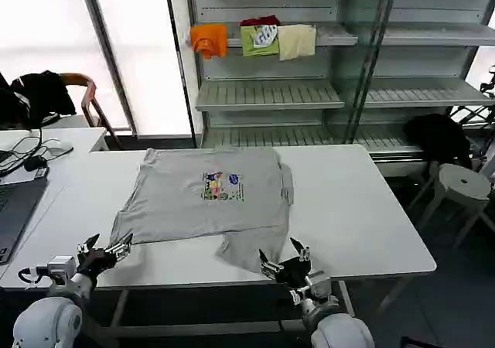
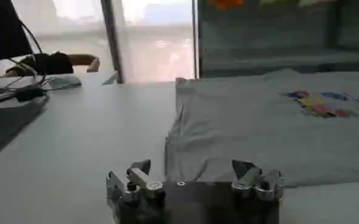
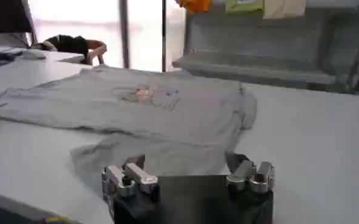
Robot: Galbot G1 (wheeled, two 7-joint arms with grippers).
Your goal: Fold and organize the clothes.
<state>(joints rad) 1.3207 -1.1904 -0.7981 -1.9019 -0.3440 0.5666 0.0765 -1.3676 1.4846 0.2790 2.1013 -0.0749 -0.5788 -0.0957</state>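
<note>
Head view: grey shirt (image 1: 205, 197) lies spread flat on the white table (image 1: 363, 216), print upward, one sleeve folded toward the near edge. Left gripper (image 1: 104, 253) is held low at the near edge, fingers apart, the shirt's corner just ahead of its fingertips. Right gripper (image 1: 284, 263) sits low at the near edge, fingers apart, the folded sleeve directly ahead of them, not gripped.
</note>
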